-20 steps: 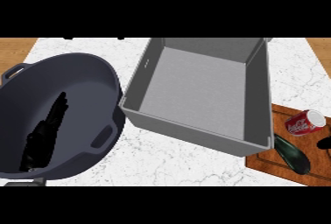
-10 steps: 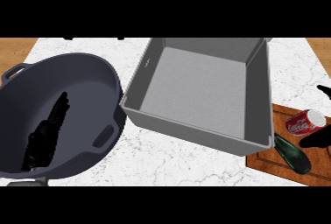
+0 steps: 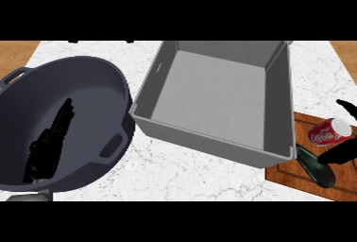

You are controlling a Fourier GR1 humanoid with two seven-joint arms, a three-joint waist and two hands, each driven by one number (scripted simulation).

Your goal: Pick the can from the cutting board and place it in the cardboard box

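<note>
Head view: the red can (image 3: 329,132) lies on its side on the cutting board (image 3: 293,173) at the right edge — just beside the grey box (image 3: 216,101). Right robot hand (image 3: 342,152) brackets it, fingers spread, not clasping. Left robot hand over the dark pot at left.

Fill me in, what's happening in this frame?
The right hand is at the can, which lies on its side on the cutting board at the right edge, next to a dark green vegetable. Fingers show above and below the can; it isn't lifted yet. The grey box sits mid-counter with nothing in it. A big dark pot is at left.
</note>
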